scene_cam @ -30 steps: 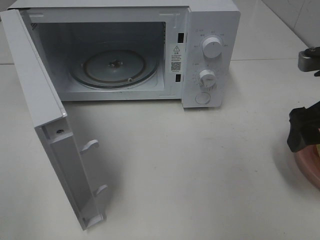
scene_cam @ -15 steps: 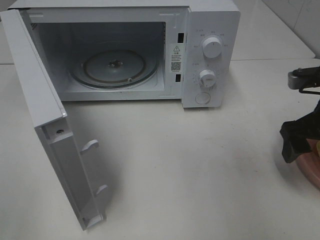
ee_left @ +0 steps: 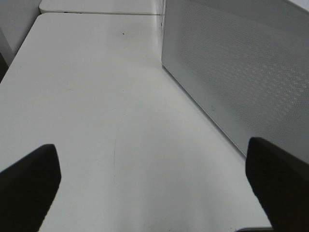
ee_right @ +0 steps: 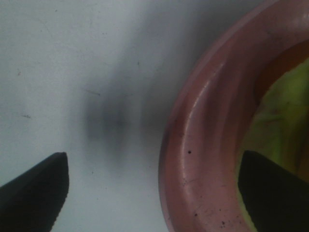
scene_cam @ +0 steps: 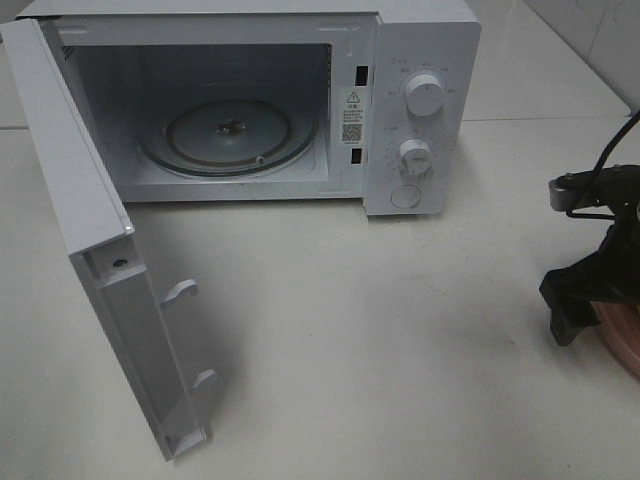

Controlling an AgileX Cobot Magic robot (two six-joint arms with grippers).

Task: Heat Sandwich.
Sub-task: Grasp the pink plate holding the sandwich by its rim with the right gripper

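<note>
The white microwave (scene_cam: 420, 100) stands at the back with its door (scene_cam: 90, 230) swung wide to the left and its glass turntable (scene_cam: 228, 135) bare. At the table's right edge lies a pink plate (scene_cam: 625, 340), partly covered by my right gripper (scene_cam: 585, 300). In the right wrist view this gripper (ee_right: 154, 193) is open. Its jaws straddle the plate's rim (ee_right: 203, 145), one finger over the table and one inside the plate. A yellow-green bit of the sandwich (ee_right: 285, 111) shows inside the plate. My left gripper (ee_left: 154, 188) is open over bare table beside the microwave's side wall (ee_left: 241, 72).
The open door juts toward the front left of the table. The microwave's knobs (scene_cam: 425, 97) and round button (scene_cam: 405, 196) face the front. A black cable (scene_cam: 610, 150) arcs above the right arm. White table (scene_cam: 380, 340) lies between door and plate.
My right gripper has moved left and lower in the exterior view, now standing over the plate's left rim. The microwave, its door and the left gripper have not moved.
</note>
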